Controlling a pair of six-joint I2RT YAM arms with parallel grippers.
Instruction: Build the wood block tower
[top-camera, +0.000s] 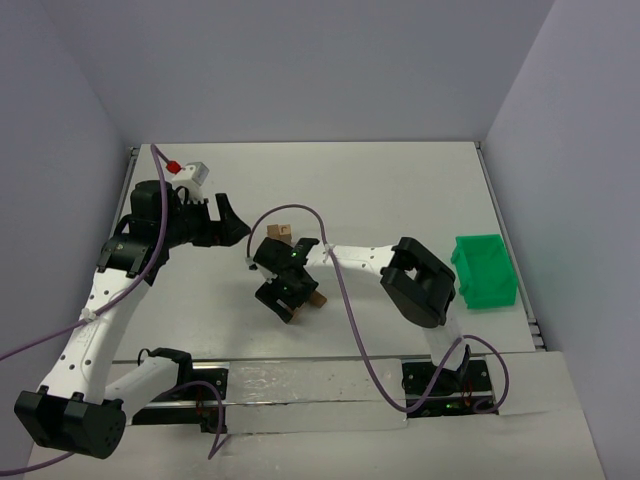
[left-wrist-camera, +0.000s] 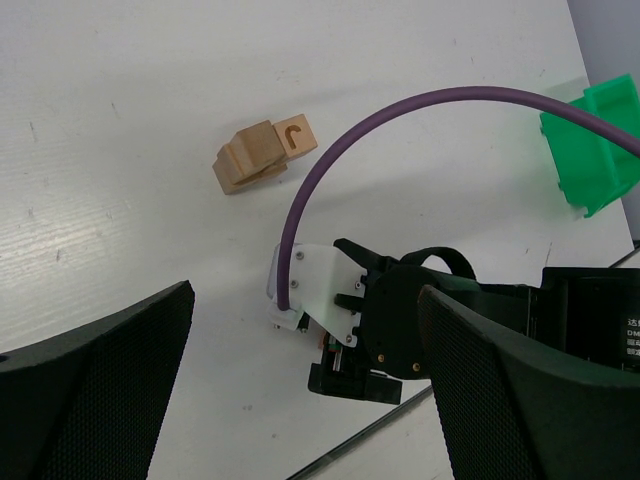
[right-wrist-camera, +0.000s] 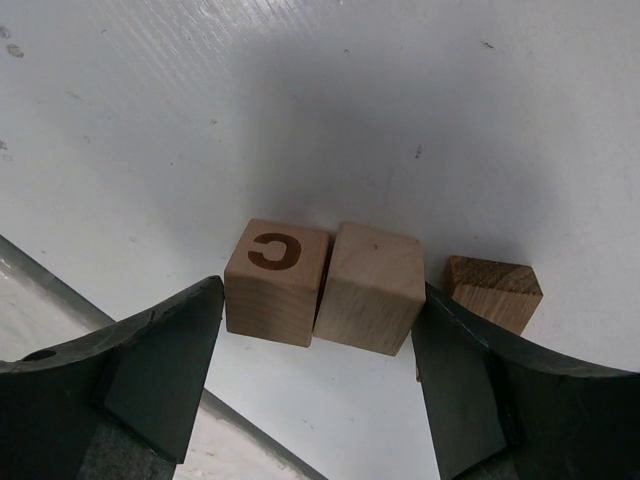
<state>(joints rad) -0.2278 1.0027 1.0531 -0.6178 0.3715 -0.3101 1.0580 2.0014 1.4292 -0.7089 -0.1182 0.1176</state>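
Top view: right gripper (top-camera: 285, 298) low over mid-table, darker block (top-camera: 316, 298) poking out at its side. Block cluster (top-camera: 283, 233) just behind it, near the left gripper (top-camera: 232, 222), whose jaws are wide apart on nothing. Green bin (top-camera: 485, 270) well off to the right. Left wrist view: fingers spread wide, nothing between. Same block cluster ahead, lettered block (left-wrist-camera: 293, 137) touching plain ones; stacked or side by side, cannot tell. Right wrist view: jaws apart, straddling two blocks at once, the C block (right-wrist-camera: 277, 280) and the plain block (right-wrist-camera: 368, 288), touching side by side on the table (right-wrist-camera: 300, 100). Right finger against the plain block, sliver of gap on the C side. Darker block (right-wrist-camera: 492, 290) outside the right finger, just beside it. No tower standing at this spot, so likely an early pick. For a clean grab: better to centre on one block, or else squeeze the pair squarely so neither twists out. Avoid nudging the darker block, then lift straight up.
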